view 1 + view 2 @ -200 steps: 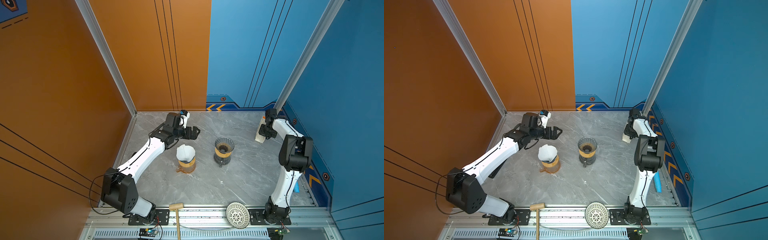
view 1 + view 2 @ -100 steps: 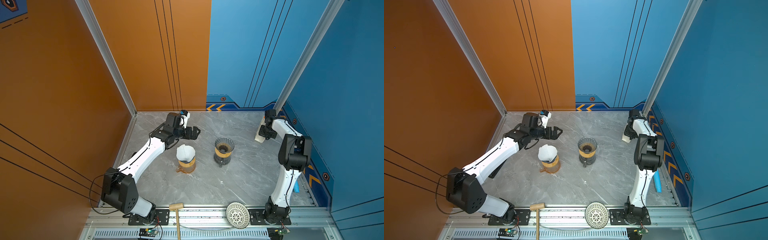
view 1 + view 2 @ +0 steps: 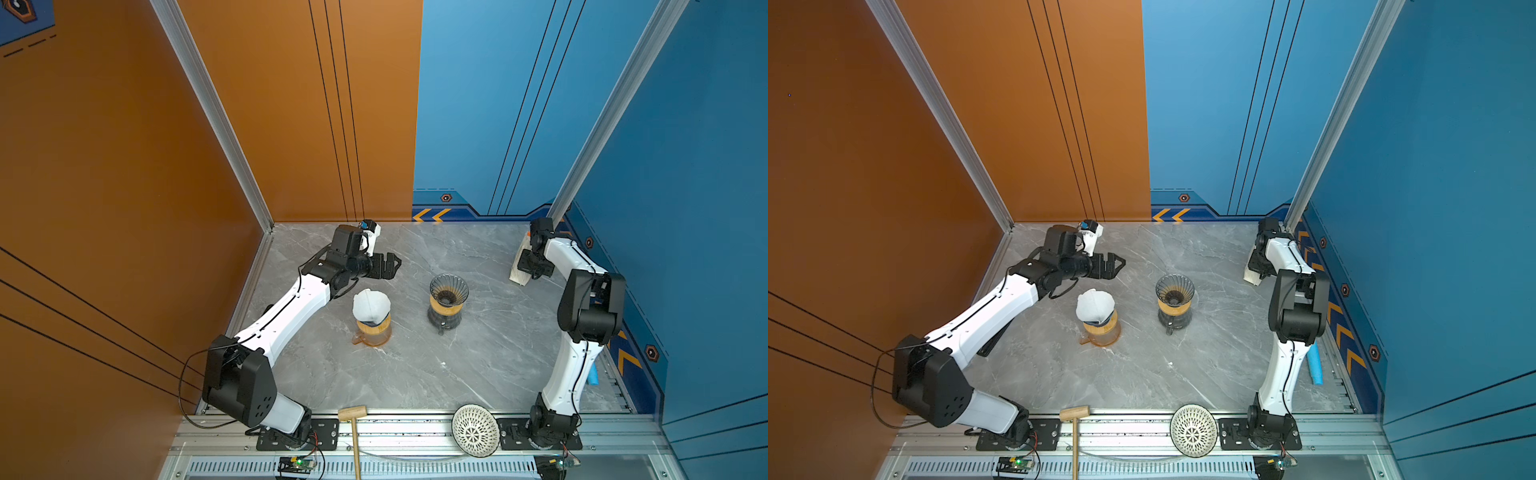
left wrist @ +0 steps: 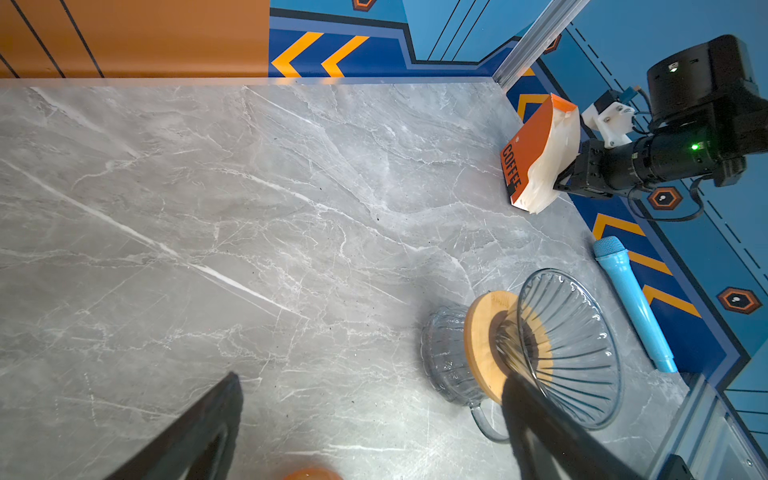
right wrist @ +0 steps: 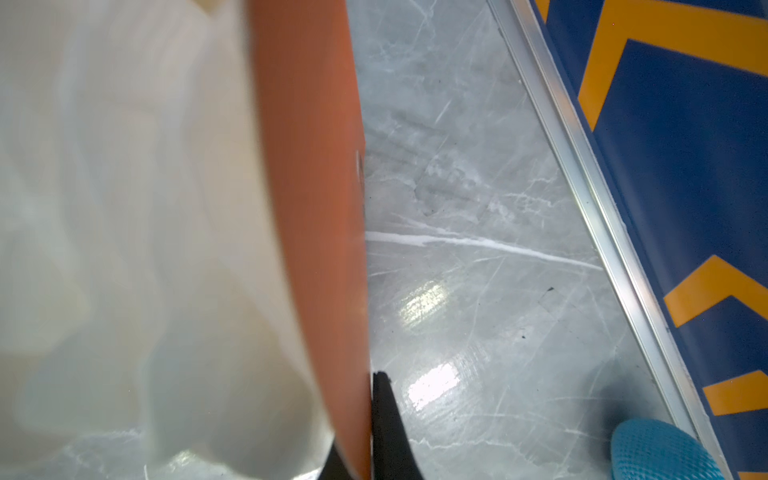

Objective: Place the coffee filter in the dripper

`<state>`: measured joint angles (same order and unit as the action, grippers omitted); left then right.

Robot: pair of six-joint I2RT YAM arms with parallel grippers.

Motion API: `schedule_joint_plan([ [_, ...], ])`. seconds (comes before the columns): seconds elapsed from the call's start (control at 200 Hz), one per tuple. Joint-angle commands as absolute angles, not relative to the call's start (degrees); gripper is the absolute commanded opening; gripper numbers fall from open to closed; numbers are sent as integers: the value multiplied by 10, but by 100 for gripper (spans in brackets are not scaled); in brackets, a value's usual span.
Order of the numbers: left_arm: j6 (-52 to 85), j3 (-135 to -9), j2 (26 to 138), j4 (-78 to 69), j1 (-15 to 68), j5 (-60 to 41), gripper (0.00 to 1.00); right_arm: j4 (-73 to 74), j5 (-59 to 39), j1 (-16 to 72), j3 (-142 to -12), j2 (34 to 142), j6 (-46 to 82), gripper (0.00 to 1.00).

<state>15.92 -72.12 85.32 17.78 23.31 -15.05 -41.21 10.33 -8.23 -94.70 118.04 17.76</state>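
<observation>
Grey bench (image 3: 415, 374), upper right: right tool (image 3: 528, 266) closed, seemingly on a coffee filter (image 3: 518, 276); empty dripper (image 3: 449, 286) lies lower-left of it; left tool (image 3: 390, 266) gapes, empty.

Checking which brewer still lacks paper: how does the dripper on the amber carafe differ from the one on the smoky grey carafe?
The dripper on the amber glass carafe holds a white paper filter; the ribbed glass dripper on the smoky grey carafe is empty. The amber set stands left of the grey one in both top views. Both stand upright on the marble table, each with a wooden collar.
</observation>
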Motion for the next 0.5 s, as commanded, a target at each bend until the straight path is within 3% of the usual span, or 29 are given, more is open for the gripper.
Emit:
schedule_joint_plan([
  [0.0, 162, -736, 854, 189, 238, -162, 98, -436, 96, -79, -933, 1149, 174, 0],
  [0.496, 160, -735, 854, 189, 240, -163, 98, -440, 89, -78, -926, 1152, 178, 0],
])
